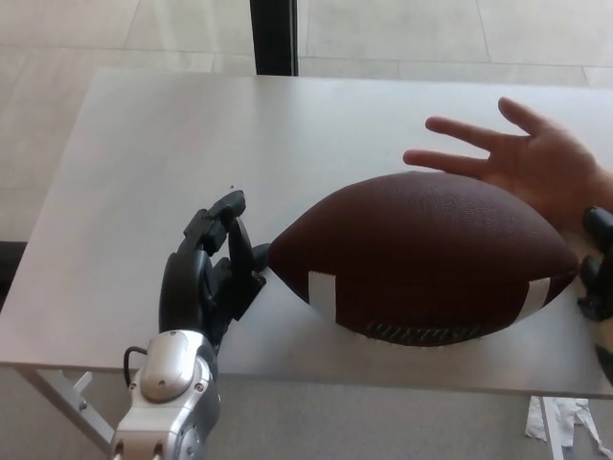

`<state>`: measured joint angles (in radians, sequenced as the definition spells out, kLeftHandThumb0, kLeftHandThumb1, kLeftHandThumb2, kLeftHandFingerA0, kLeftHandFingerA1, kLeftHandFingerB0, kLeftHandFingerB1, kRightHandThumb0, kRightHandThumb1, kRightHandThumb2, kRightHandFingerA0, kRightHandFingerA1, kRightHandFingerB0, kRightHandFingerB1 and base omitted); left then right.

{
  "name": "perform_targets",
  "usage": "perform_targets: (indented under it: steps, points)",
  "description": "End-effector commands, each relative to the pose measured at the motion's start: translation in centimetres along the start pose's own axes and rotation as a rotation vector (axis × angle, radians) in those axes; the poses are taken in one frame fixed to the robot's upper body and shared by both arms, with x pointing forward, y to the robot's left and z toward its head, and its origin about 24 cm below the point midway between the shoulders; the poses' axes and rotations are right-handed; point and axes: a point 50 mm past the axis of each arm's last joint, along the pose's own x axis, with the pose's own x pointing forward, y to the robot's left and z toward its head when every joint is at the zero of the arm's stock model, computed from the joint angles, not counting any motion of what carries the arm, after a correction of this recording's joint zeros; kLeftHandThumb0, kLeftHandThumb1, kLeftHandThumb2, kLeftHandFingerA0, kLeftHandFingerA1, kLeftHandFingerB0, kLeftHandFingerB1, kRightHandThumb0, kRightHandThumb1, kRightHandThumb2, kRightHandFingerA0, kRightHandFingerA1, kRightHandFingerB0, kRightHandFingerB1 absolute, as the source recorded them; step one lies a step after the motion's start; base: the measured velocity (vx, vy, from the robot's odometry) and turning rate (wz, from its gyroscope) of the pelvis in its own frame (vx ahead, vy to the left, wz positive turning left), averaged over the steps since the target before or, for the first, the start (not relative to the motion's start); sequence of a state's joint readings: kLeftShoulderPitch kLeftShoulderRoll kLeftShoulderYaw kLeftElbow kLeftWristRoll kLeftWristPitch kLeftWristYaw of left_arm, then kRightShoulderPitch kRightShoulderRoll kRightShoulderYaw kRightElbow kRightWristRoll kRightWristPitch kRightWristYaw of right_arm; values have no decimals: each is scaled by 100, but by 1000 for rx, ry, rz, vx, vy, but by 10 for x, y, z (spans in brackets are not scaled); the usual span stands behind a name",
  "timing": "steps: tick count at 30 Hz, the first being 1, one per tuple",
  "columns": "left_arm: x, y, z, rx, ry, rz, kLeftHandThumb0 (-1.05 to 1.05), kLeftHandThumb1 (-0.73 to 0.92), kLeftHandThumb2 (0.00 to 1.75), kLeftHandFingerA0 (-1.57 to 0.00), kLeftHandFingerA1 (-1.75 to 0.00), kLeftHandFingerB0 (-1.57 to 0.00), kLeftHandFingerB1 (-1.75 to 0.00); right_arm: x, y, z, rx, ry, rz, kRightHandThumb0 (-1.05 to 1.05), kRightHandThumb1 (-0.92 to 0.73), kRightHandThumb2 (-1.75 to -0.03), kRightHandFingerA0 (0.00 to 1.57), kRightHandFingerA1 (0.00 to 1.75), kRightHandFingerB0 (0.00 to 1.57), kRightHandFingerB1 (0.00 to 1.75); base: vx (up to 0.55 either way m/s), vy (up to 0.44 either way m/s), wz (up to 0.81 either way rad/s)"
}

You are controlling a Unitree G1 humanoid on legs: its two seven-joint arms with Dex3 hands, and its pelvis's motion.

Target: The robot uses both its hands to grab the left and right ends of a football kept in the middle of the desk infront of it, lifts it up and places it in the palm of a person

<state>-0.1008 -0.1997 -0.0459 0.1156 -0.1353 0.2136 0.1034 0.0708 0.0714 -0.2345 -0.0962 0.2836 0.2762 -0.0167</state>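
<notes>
While the football (426,257) lies lengthwise on the grey desk (163,153) near its front edge, the left hand (209,276) stands at the ball's left tip, fingers spread and empty, thumb just beside the leather. At the right edge only black fingers of the right hand (596,264) show by the ball's other tip, and I cannot tell their state; a person's hand (532,165) is held open behind the ball.

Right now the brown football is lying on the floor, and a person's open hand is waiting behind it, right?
Not quite. The head view shows the brown football lying on the grey desk, not on the floor. The rest is right: a person's open hand waits behind its right end.
</notes>
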Motion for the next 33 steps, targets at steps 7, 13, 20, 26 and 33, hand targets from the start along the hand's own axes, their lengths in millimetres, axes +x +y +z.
perform_targets:
  steps: [7,13,20,26,33]
  points:
    - [-10,-37,-28,-160,134,-46,-96,83,125,-31,-64,-12,-40,-13,10,-10,113,53,98,-105,-79,-126,29,54,8,30,0,0,0]
    - [-10,-39,-31,-140,164,-87,-97,81,125,-30,-64,-11,-38,-4,21,16,53,-8,220,-105,-92,-80,22,42,9,31,0,0,0]
    - [-9,-45,-32,-153,181,-112,-105,92,86,-33,-66,-18,-34,10,33,53,-21,-86,278,-105,-92,-81,25,43,10,30,0,0,0]
    - [-9,-50,-32,-169,186,-106,-98,80,123,-33,-66,-15,-43,16,32,55,-97,-48,268,-105,-92,-86,29,50,11,30,0,0,0]
    - [-8,-51,-31,-161,176,-104,-97,81,124,-34,-68,-15,-43,17,26,34,-160,45,249,-105,-82,-126,43,61,17,45,0,0,0]
